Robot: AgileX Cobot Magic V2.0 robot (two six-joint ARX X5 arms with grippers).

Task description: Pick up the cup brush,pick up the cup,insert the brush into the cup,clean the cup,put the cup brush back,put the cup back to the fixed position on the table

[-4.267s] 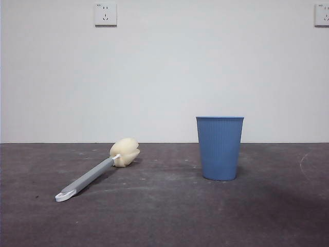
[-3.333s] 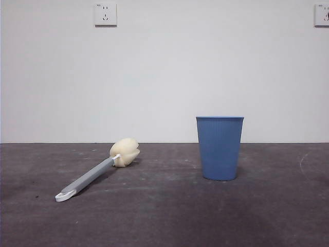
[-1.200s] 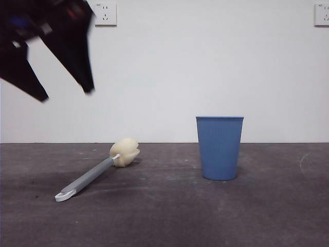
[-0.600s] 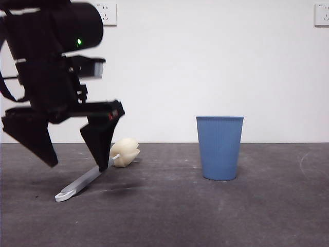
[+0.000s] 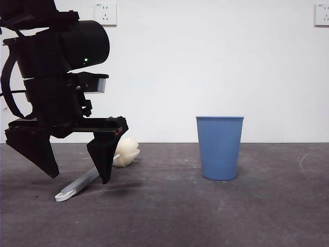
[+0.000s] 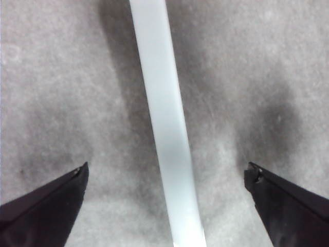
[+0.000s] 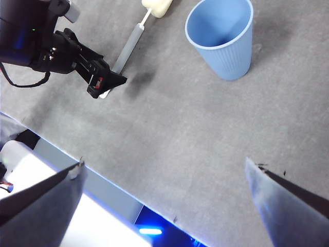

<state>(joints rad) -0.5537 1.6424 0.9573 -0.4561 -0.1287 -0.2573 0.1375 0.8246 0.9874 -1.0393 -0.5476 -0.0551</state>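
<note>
- Front view: the left claw (image 5: 77,175) hangs spread wide just above the tabletop (image 5: 205,216), one jaw on each side of the cup brush (image 5: 90,177), which lies flat. The cup (image 5: 220,148) stands upright, well apart.
- Left wrist view: the grey brush handle (image 6: 167,134) runs between the released jaws, touching neither.
- Right wrist view: the right claw (image 7: 164,175) hovers high, jaws apart, holding nothing; the cup (image 7: 222,38) stands beside the brush's sponge end (image 7: 157,7).
</note>
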